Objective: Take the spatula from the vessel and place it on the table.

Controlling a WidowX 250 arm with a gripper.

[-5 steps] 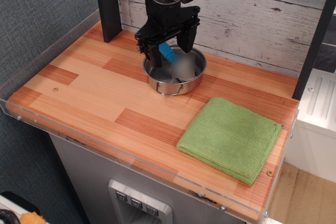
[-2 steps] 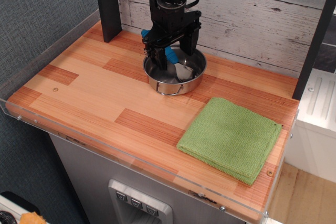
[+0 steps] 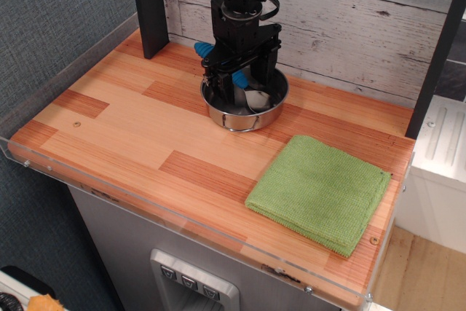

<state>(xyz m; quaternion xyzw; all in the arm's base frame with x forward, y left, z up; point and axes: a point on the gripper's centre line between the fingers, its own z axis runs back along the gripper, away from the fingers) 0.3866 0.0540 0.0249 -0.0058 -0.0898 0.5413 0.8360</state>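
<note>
The vessel (image 3: pixel 245 124), a small steel pot, stands at the back middle of the wooden table (image 3: pixel 131 125). The spatula lies in it. Its blue handle (image 3: pixel 206 50) sticks up and out over the pot's back-left rim, and its shiny head (image 3: pixel 258 98) rests inside. My black gripper (image 3: pixel 244 78) reaches down into the pot from above. Its two fingers stand apart on either side of the blue handle, so it looks open. The fingertips are low inside the pot and partly hidden by the rim.
A folded green cloth (image 3: pixel 320 191) lies at the front right of the table. A black post (image 3: pixel 149 9) stands at the back left, with a plank wall behind it. A clear plastic edge (image 3: pixel 145 205) runs along the front and left sides.
My gripper has come down and a little right, into the pot and around the handle. The blue handle end now shows to the left behind the fingers.
</note>
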